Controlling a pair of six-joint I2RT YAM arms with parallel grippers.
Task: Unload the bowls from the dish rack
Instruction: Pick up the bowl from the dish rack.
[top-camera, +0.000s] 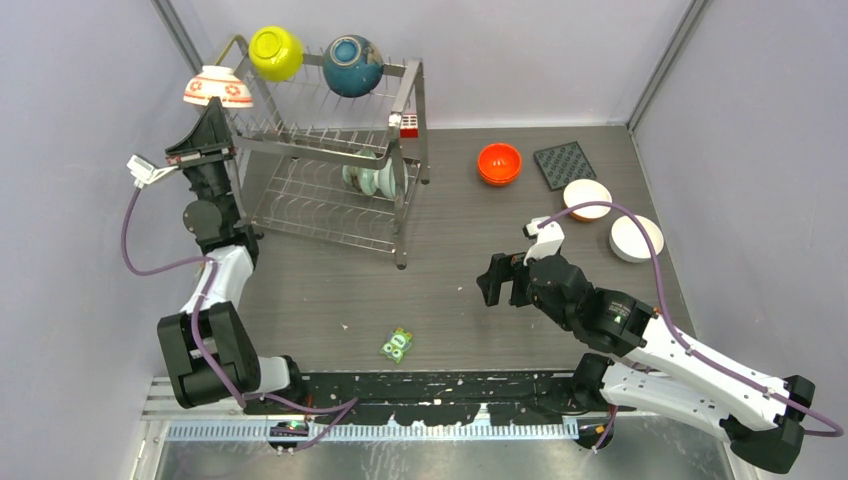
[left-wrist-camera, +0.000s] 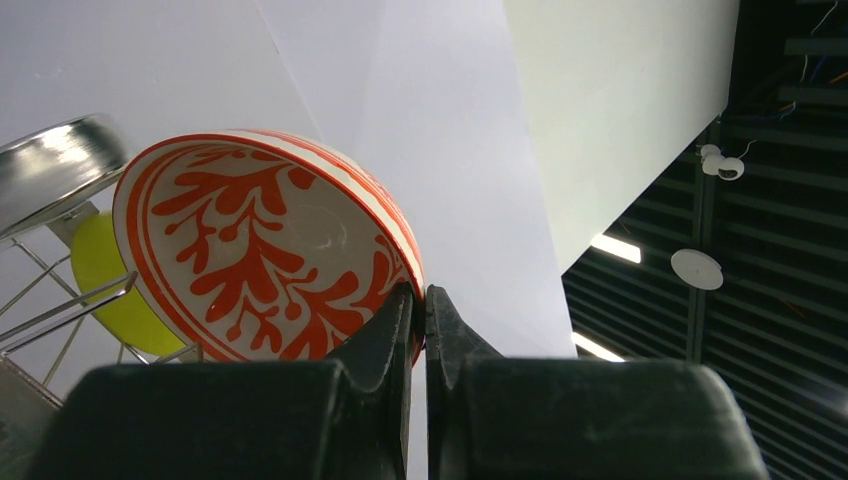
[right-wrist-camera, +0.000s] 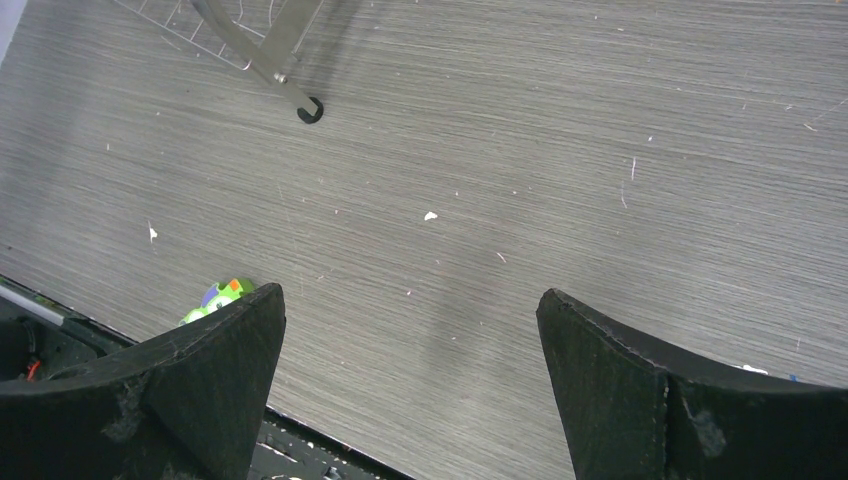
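On the far left, your left gripper (top-camera: 212, 108) is shut tight on the rim of the white bowl with red flowers (top-camera: 217, 88). In the left wrist view the two fingers (left-wrist-camera: 385, 335) pinch the edge of that bowl (left-wrist-camera: 260, 260), and the bowl is tipped on its side. You hold it up high, just beside the top left corner of the dish rack (top-camera: 330, 170). You cannot tell if the bowl touches the wire.

Next to it, on the top row of the rack, sits the yellow-green bowl (top-camera: 276, 52). The teal bowl (top-camera: 352, 65) is a little further right on the same row. Down on the lower row, a pale green bowl (top-camera: 372, 178) stands on its edge. A red and white block (top-camera: 409, 125) is clipped to the right side of the rack.

A small green thing (top-camera: 397, 345) lies on the bench (top-camera: 450, 300) near the front edge.

Right of the rack, the orange bowl (top-camera: 499, 163) sits on the bench with its open side up. Your right gripper (top-camera: 503, 280) hangs over the bench with its fingers wide apart and nothing between them (right-wrist-camera: 410, 300).

Further right are the dark mat (top-camera: 565, 164), a white bowl (top-camera: 587, 198) and a second white bowl (top-camera: 636, 238), all on the bench.
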